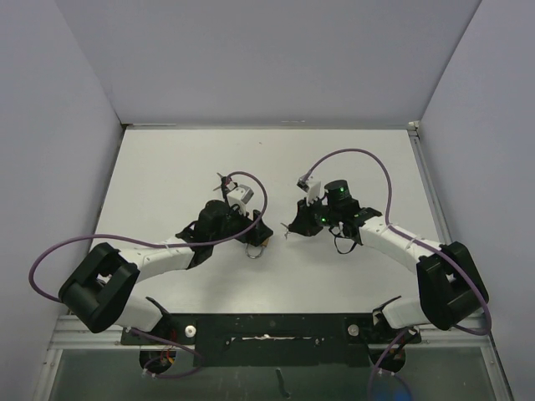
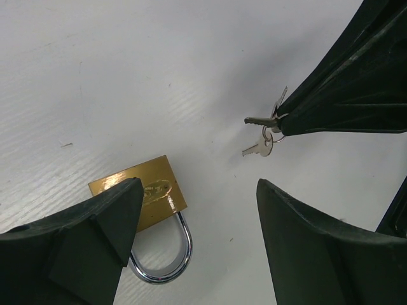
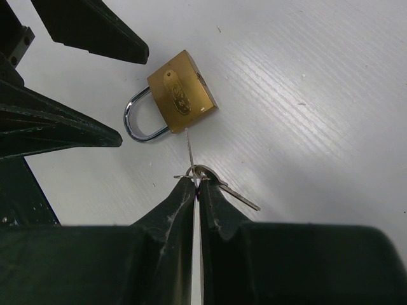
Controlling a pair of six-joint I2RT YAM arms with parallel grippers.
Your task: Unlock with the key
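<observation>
A brass padlock (image 2: 152, 189) with a steel shackle (image 2: 180, 251) lies flat on the white table. My left gripper (image 2: 198, 190) hangs open over it; one of its fingers (image 2: 82, 241) covers the near edge of the brass body, and nothing is held. My right gripper (image 3: 198, 184) is shut on a small key (image 3: 189, 149), held well above the table to one side of the padlock (image 3: 181, 91). A second key (image 3: 238, 196) dangles from the same ring. From above, the padlock (image 1: 255, 248) lies partly hidden under the left gripper's fingers.
White table (image 1: 167, 175) with grey walls on three sides. Purple cables (image 1: 359, 154) loop above both arms. The left gripper's fingers (image 3: 95, 32) reach into the right wrist view beside the shackle (image 3: 135, 122).
</observation>
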